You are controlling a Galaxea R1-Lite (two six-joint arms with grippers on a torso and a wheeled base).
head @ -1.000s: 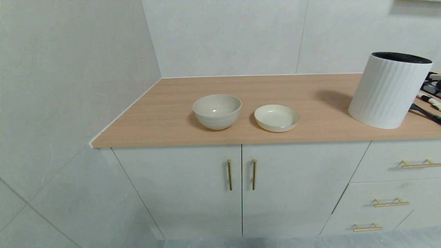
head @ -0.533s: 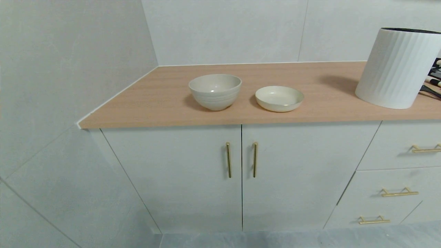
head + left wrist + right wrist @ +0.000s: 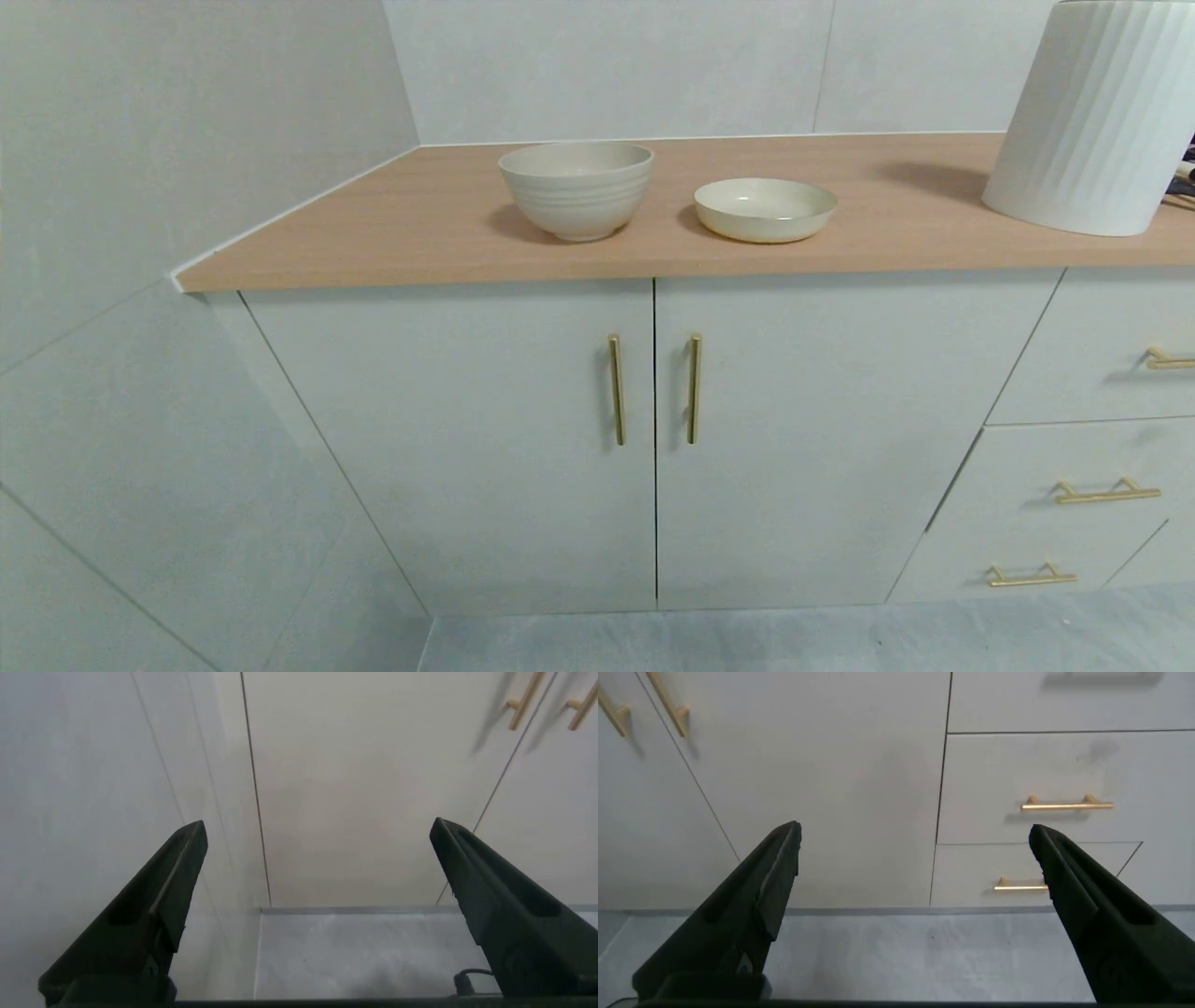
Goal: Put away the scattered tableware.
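Observation:
A deep beige ribbed bowl (image 3: 576, 188) and a shallow cream dish (image 3: 765, 208) sit side by side on the wooden countertop (image 3: 392, 224), the bowl to the left. My left gripper (image 3: 318, 849) hangs open low down, facing the left cabinet door (image 3: 374, 784) near the floor. My right gripper (image 3: 915, 849) is open too, facing the cabinet front and drawers (image 3: 1046, 784). Nothing is between either pair of fingers.
A tall white ribbed container (image 3: 1102, 112) stands at the counter's right end. Below are two cabinet doors with gold handles (image 3: 616, 389) (image 3: 694, 388) and drawers (image 3: 1102, 491) to the right. A tiled wall (image 3: 140, 187) closes off the left; grey floor (image 3: 747, 639) lies below.
The head camera has dropped lower, so the counter and dishes sit higher in view and the cabinet doors show more. The bowl and dish have not moved.

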